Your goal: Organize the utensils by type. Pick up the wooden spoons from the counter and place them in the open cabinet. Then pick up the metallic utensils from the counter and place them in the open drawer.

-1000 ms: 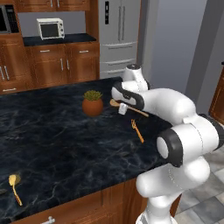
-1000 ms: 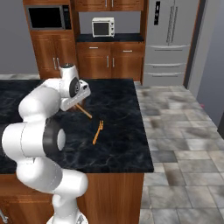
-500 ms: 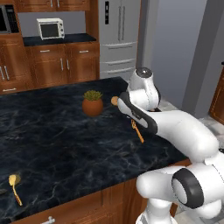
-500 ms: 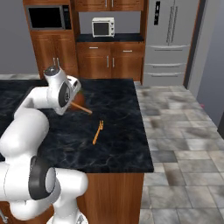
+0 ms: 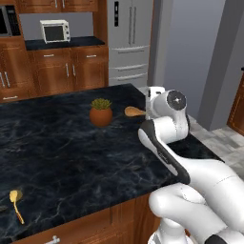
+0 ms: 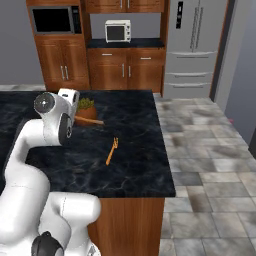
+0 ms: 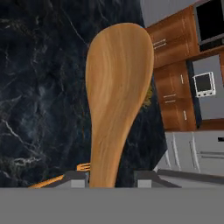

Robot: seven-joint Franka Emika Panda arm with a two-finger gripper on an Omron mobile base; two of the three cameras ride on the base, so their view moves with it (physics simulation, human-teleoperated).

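Observation:
My gripper (image 7: 111, 176) is shut on the handle of a wooden spoon (image 7: 114, 92), whose broad bowl points away from the hand above the black counter. From the left base view, the spoon's bowl (image 5: 133, 111) sticks out left of the hand, beside the gripper (image 5: 147, 110). From the right base view, its handle (image 6: 91, 120) shows next to the wrist. An orange-toned fork (image 6: 111, 151) lies flat on the counter right of the arm. A small yellow spoon (image 5: 15, 202) lies near the counter's front left edge. The open cabinet and open drawer are out of view.
A potted plant in a brown pot (image 5: 101, 114) stands on the dark marble island (image 5: 66, 157), close to the held spoon. Wooden cabinets with a toaster oven (image 5: 54, 30) and a steel fridge (image 6: 194, 40) line the far wall. Tiled floor lies right of the island.
The arm has folded back and swung its elbow round. The hand has turned with the wooden spoon still in the grip. The fork has not moved.

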